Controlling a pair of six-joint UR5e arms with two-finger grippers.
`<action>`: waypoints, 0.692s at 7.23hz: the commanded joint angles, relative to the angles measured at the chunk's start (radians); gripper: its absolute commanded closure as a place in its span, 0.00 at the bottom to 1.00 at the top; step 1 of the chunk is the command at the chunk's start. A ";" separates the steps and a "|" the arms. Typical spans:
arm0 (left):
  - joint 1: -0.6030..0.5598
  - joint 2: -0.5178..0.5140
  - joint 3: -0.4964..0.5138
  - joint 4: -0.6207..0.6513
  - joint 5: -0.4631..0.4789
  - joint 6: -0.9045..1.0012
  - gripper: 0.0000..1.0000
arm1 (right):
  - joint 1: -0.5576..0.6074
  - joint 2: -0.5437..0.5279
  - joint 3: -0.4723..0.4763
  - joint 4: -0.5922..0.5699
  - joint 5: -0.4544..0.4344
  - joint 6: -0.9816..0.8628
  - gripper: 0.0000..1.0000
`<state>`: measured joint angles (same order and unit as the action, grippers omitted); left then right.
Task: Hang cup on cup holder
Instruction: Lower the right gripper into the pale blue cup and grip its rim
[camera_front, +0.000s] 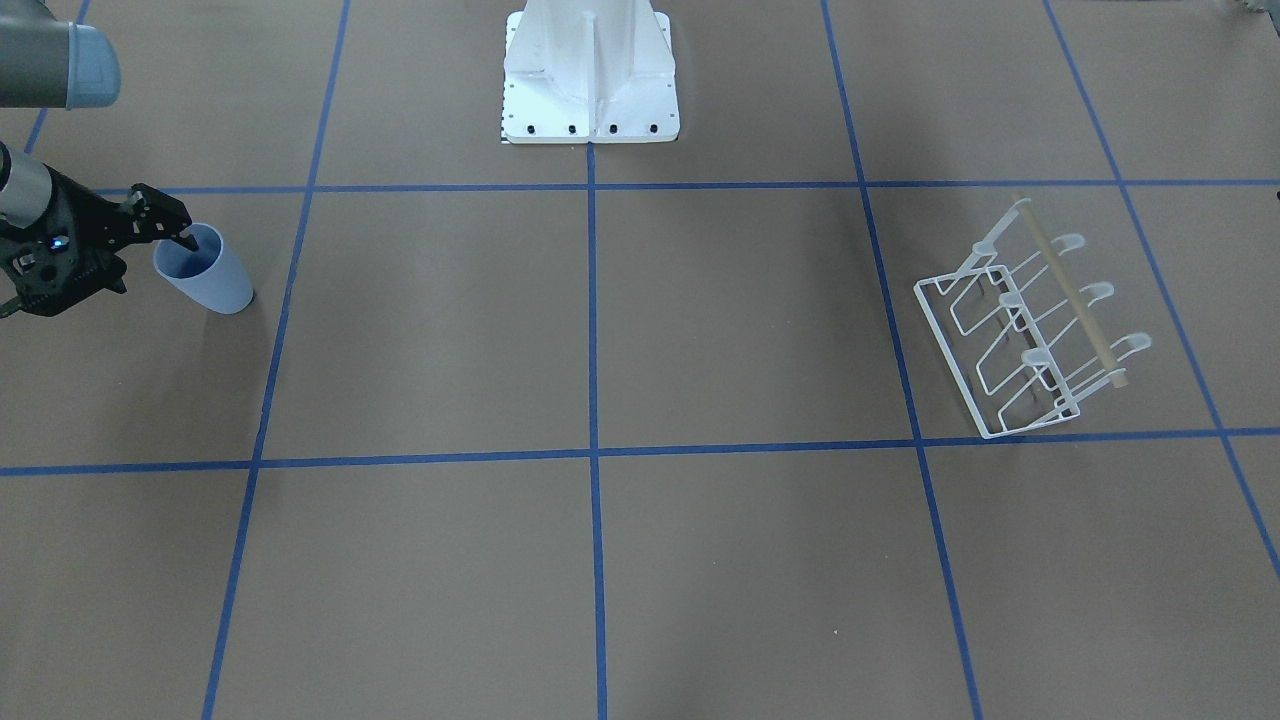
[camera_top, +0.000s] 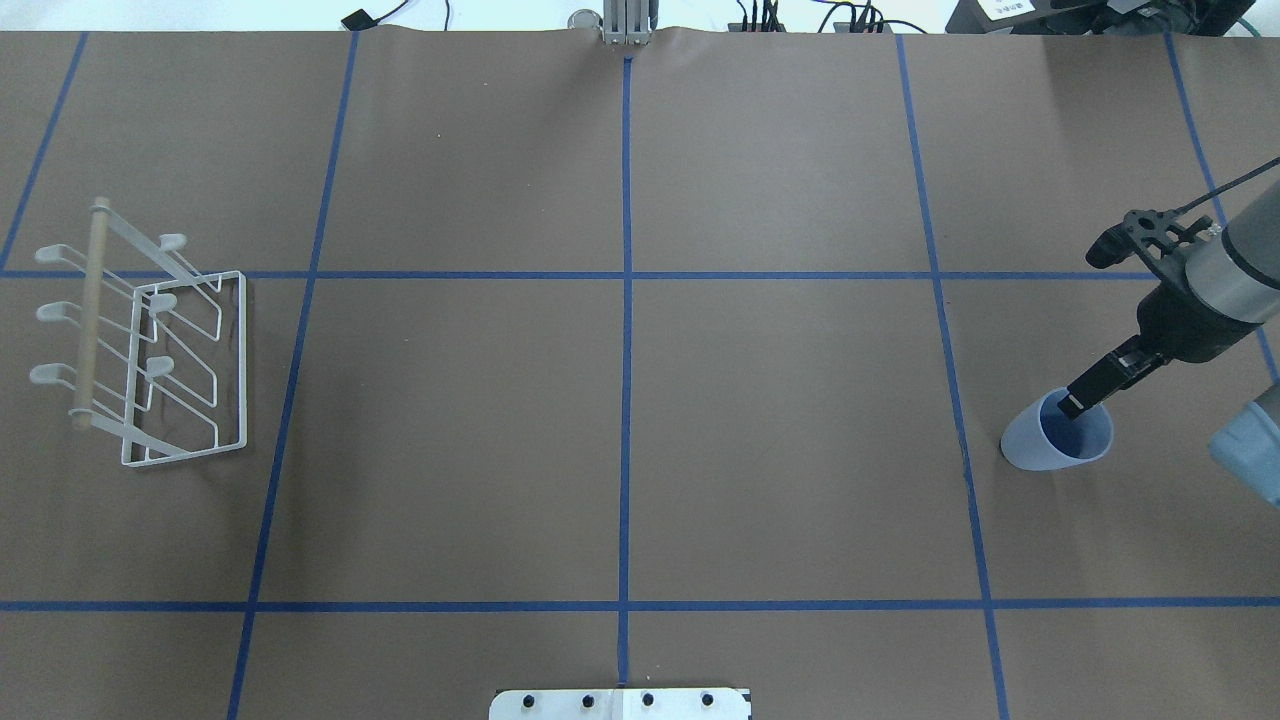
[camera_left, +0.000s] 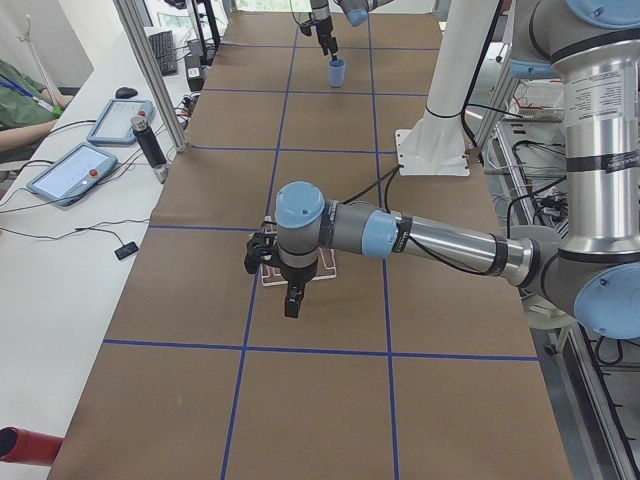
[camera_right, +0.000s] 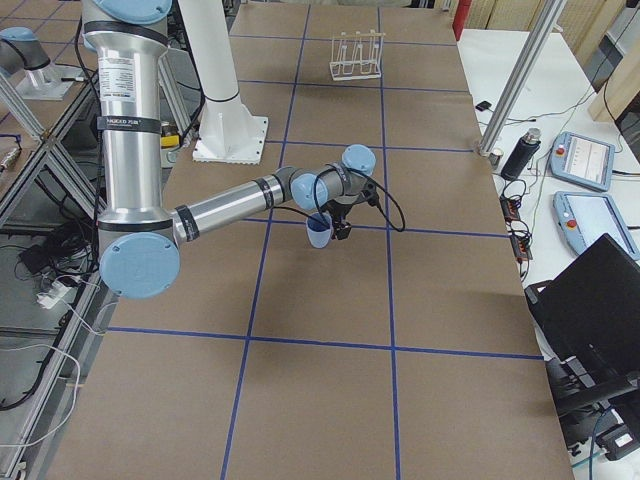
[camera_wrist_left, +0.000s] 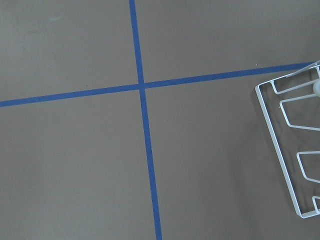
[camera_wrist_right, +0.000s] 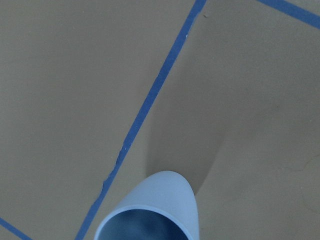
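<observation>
Pale-blue plastic with a thin, smooth rim gives the right tool (camera_top: 1072, 405) little to bite on, and I judge that to be the main risk. 1 finger dips inside the cup (camera_top: 1035, 445) at its rim and the other is in plain view, well outside it. The tool is open, not pinched on the rim but only poised around it. If the pinch is shallow or off-centre, the cup could tip on the desk (camera_top: 780, 450), or swing and slip out on the lift.

The carry is long too. The cup sits near the right edge of the overhead view and the rack (camera_top: 162, 300) near the left edge, well apart, with nearly the whole width of desk between them. A loose hold would probably give way on that stretch. The cup must also be turned mouth-down to go over 1 of the 6 prongs. A wall pinch leaves it free to pivot during that turn, and a missed prong could shove the light wire rack.

The right arm (camera_top: 1220, 290) enters from the right edge of the overhead view, with its wrist slanted down toward the lower left and the tool tip at the cup's mouth. The left arm (camera_left: 440, 245) reaches out low across the middle of the side view, with the left tool (camera_left: 291, 300) pointing straight down beside the rack. I cannot tell from there how wide that tool stands. It hangs well to the side of the prongs but may crowd the approach.
</observation>
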<state>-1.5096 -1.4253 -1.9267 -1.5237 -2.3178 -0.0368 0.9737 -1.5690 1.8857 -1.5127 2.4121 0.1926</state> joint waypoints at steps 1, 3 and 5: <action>0.000 0.000 0.000 -0.001 0.000 0.000 0.02 | -0.013 -0.005 -0.022 0.000 0.002 -0.001 0.00; 0.000 0.000 0.000 -0.001 0.000 0.000 0.02 | -0.019 -0.009 -0.022 0.000 0.008 -0.002 0.05; 0.000 0.000 -0.001 -0.001 0.000 0.000 0.02 | -0.024 -0.009 -0.028 0.000 0.002 -0.005 0.98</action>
<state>-1.5094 -1.4251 -1.9275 -1.5248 -2.3178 -0.0368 0.9530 -1.5780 1.8619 -1.5125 2.4187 0.1903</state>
